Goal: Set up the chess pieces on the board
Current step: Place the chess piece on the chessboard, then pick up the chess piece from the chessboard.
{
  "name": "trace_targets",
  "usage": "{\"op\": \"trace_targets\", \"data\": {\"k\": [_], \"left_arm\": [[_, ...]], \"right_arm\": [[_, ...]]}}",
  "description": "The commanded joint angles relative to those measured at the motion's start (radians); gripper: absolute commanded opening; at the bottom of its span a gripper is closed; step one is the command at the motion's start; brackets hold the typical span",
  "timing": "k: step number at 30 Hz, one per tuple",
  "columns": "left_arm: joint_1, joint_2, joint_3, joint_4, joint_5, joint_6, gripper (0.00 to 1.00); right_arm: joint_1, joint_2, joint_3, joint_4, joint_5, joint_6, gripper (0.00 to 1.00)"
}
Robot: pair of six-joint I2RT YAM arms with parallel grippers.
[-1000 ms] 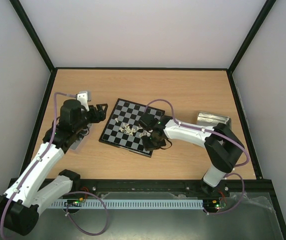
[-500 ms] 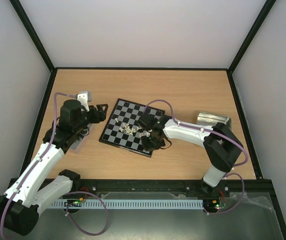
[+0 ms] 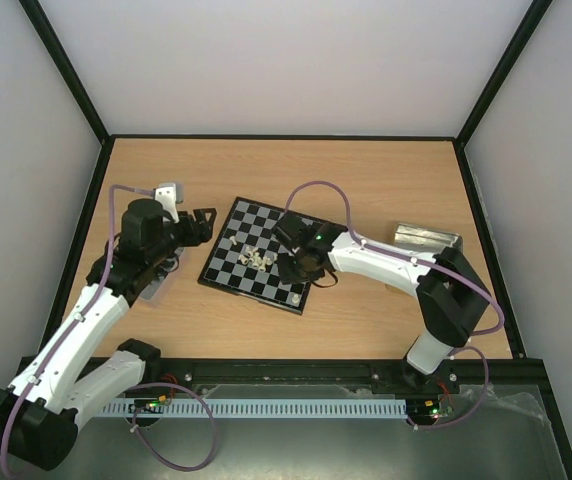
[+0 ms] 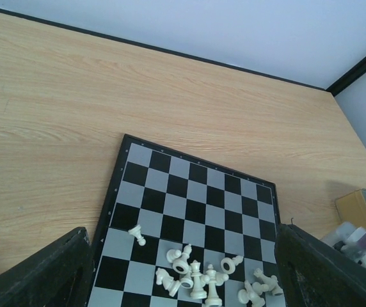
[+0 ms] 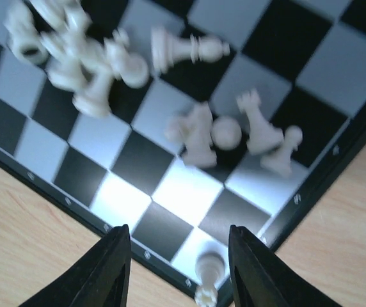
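The right hand (image 3: 302, 264) had drawn back from the board's (image 3: 244, 216) 5 o'clock corner toward its middle. Its fingers, pressed together a moment earlier, were now spread. One cream piece (image 3: 296, 297) stood at that corner. The other chess pieces (image 3: 256, 258) lay heaped mid-board. The left hand (image 3: 202, 222), at the board's 9 o'clock, stayed spread wide and empty over the desk (image 3: 366, 170).

Top camera looks down from behind the arms (image 3: 86, 315). Left wrist views the board (image 4: 189, 192) obliquely, right wrist from close above. All share the pieces (image 4: 199, 278).
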State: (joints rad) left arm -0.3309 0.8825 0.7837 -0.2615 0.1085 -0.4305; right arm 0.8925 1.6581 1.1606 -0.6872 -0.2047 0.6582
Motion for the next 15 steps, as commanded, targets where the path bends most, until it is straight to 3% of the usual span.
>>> {"op": "trace_targets", "data": {"k": [1, 7, 15], "left_arm": [[0.004, 0.008, 0.005, -0.021, -0.077, -0.015, 0.79], [0.005, -0.019, 0.008, -0.039, -0.190, -0.063, 0.79], [0.007, -0.026, -0.013, -0.014, -0.191, -0.118, 0.77]], "right_arm": [[0.007, 0.007, 0.065, 0.137, 0.113, 0.014, 0.41], [0.007, 0.175, 0.245, 0.232, 0.124, -0.019, 0.41], [0.007, 0.333, 0.378, 0.253, 0.141, -0.068, 0.39]]}}
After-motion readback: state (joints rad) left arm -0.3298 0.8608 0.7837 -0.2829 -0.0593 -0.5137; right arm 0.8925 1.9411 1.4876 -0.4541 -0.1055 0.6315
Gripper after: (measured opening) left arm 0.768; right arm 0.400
